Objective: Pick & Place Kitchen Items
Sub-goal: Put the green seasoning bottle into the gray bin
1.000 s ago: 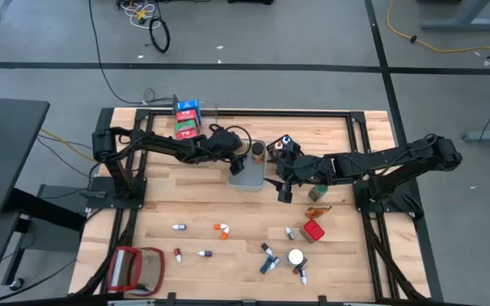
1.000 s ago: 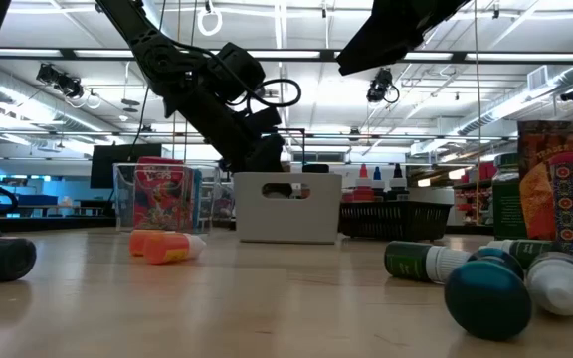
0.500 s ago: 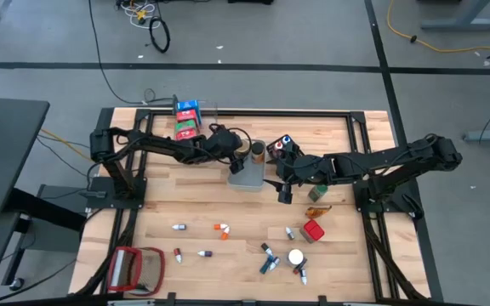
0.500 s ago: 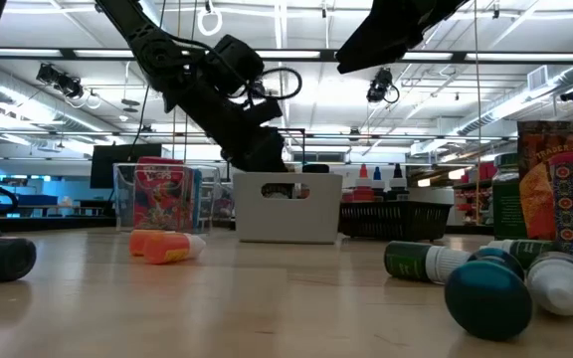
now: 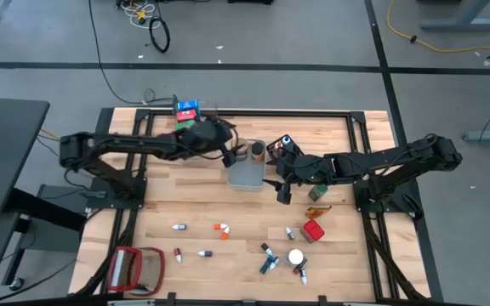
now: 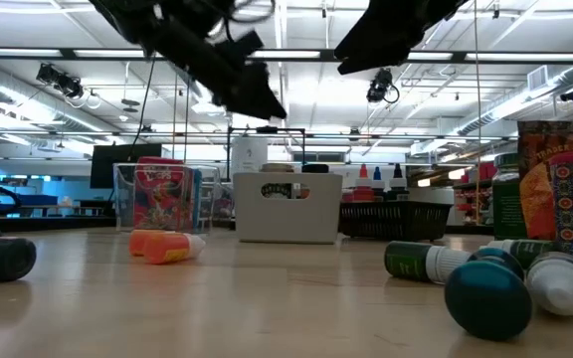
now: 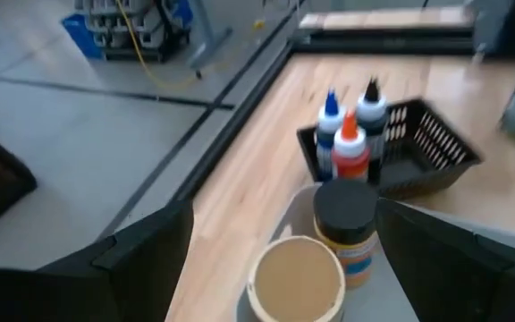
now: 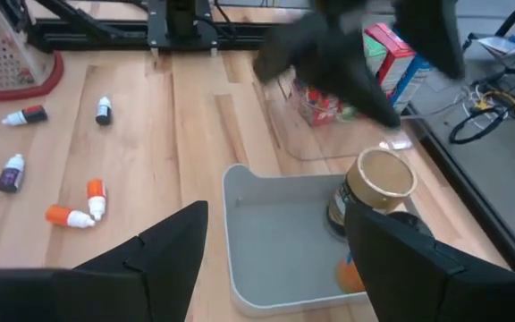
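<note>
Two jars point(image 5: 256, 150) upright in the grey bin point(image 5: 245, 174) near the tabletop's far edge. Left gripper point(image 5: 228, 151) raised just beside them, fingers spread, empty. Right gripper point(image 5: 284, 190) part open, empty, beside the bin's other side.

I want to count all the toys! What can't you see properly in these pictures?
- Clear bin, high view: left arm covers the nearest of its cartons.
- Black basket, high view: right arm hides part of it.
- Little bottles, high view: too small for labels.
- Left gripper, low view: blurred.
</note>
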Motion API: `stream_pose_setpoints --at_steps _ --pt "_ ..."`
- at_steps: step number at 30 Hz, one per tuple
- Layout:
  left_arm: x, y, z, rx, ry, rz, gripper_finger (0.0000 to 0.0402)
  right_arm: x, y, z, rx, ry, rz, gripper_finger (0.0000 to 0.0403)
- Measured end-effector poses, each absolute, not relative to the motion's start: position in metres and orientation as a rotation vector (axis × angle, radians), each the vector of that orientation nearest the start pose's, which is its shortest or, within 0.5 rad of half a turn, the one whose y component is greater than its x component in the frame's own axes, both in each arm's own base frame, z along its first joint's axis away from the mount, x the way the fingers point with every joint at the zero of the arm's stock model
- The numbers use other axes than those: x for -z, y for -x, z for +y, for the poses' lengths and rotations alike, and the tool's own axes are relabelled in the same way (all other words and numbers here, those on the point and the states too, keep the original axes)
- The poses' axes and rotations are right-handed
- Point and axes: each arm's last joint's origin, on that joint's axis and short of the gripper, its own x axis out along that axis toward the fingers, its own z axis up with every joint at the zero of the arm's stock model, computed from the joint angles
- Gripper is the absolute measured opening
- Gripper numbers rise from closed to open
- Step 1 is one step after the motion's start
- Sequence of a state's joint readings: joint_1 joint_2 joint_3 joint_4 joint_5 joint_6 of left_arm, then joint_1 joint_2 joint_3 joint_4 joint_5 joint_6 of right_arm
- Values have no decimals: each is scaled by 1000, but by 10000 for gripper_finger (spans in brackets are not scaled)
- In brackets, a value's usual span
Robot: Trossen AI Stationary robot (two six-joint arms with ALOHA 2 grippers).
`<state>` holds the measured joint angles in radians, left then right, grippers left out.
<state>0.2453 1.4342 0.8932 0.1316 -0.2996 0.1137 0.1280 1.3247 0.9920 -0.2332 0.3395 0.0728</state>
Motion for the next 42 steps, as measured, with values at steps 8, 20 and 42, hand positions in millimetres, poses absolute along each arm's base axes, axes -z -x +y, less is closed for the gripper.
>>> stream_pose_setpoints --at_steps 8,20,42 --pt "-311 -257 57 -462 -137 305 355 -288 -287 27 228 47 513 274" --pt "-329 -223 45 -438 -110 303 355 -304 -294 24 284 243 361 274" --pt "-323 -223 38 -172 -167 361 355 -281 -280 16 483 83 585 274"
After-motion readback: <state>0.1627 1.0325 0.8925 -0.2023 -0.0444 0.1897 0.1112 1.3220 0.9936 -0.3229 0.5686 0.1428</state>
